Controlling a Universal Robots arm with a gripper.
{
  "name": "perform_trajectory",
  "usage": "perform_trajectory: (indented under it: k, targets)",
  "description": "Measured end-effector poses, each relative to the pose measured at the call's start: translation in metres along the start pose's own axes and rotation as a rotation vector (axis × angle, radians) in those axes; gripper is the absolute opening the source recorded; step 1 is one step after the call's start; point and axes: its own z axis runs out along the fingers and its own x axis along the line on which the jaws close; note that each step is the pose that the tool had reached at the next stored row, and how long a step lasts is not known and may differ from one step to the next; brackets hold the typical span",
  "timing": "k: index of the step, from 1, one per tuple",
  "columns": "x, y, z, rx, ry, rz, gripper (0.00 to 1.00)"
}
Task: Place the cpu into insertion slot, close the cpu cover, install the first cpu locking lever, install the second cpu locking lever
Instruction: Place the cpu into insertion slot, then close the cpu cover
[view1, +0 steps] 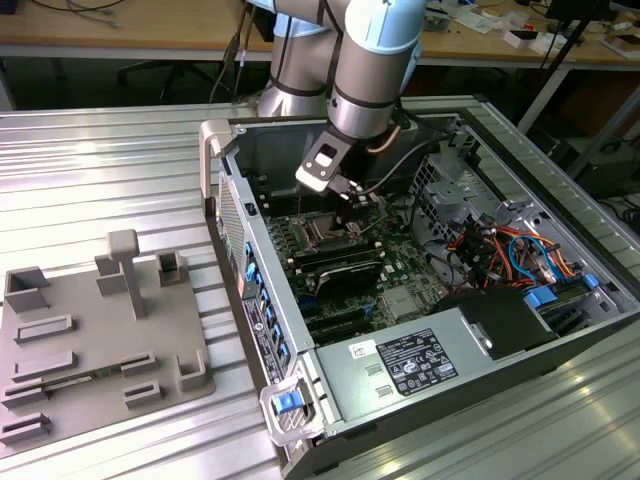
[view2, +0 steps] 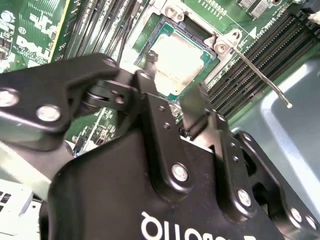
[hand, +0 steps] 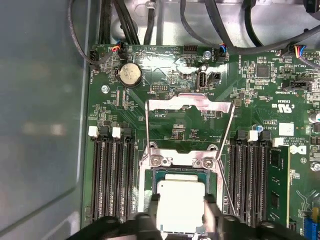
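The cpu is a small silver-topped square with a green edge, lying in or just over the insertion slot on the green board. My gripper is closing on the cpu, one black finger at each of two opposite sides. In the second wrist view the cpu sits between the fingertips inside the slot's silver rim. The cpu cover is swung open and lies back over the board. A thin locking lever stands free beside the slot. In the exterior view my gripper hangs inside the computer case.
Long black memory slots flank the socket on both sides. A round coin battery and black cables lie beyond the cover. The case walls, power supply and drive cables hem in the board. A grey fixture plate lies at the exterior view's left.
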Motion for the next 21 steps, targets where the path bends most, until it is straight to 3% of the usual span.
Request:
perform_trajectory:
  k: [1, 2, 3, 6, 21]
  targets:
    - [0.0001, 0.0001, -0.0009, 0.0002, 0.0000, 0.000, 0.45]
    - [0.0001, 0.0002, -0.0026, 0.0003, 0.0000, 0.000, 0.39]
    - [0.0001, 0.0002, -0.0052, 0.0004, 0.0001, 0.000, 0.27]
    - [0.0001, 0.0004, -0.0066, 0.0003, 0.0000, 0.000, 0.11]
    - [0.0000, 0.0003, -0.0067, 0.0005, -0.0008, 0.000, 0.11]
